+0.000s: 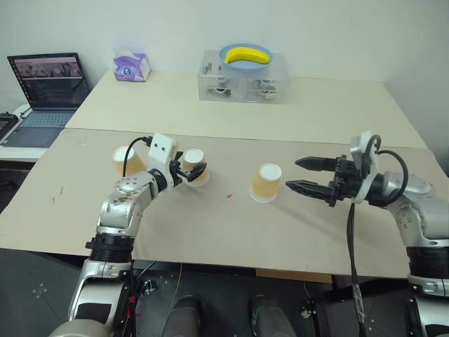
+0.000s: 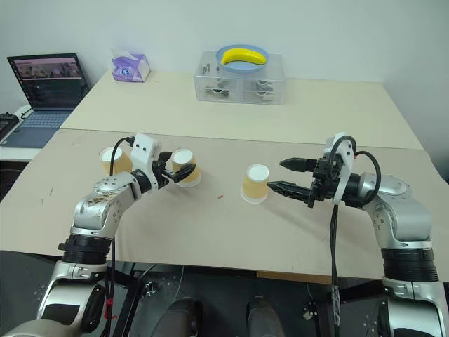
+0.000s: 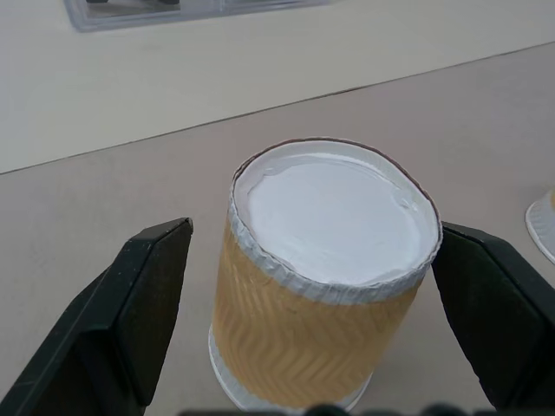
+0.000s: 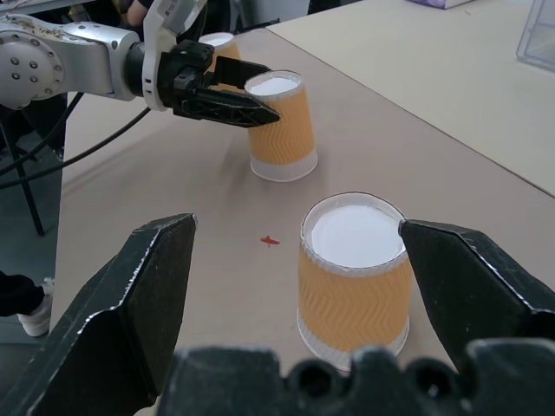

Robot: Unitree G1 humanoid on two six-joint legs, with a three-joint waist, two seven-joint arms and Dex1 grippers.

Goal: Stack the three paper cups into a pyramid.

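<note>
Three paper cups stand upside down on the tan table, white bases up. The left cup [image 1: 125,160] sits behind my left wrist. The middle cup [image 1: 196,166] stands between the fingers of my left gripper [image 1: 196,171], which is open and straddles it; in the left wrist view a gap shows between the middle cup [image 3: 321,286] and the left finger only. The right cup [image 1: 267,182] stands alone near the table's middle. My right gripper [image 1: 295,174] is open, level, just right of that cup [image 4: 354,277] and pointing at it, apart from it.
A clear plastic box [image 1: 243,88] bearing a blue plate with a banana [image 1: 247,55] stands on the far table. A tissue box [image 1: 132,66] is at the back left and a laptop [image 1: 48,91] at the far left. A small red mark [image 1: 229,196] lies between the cups.
</note>
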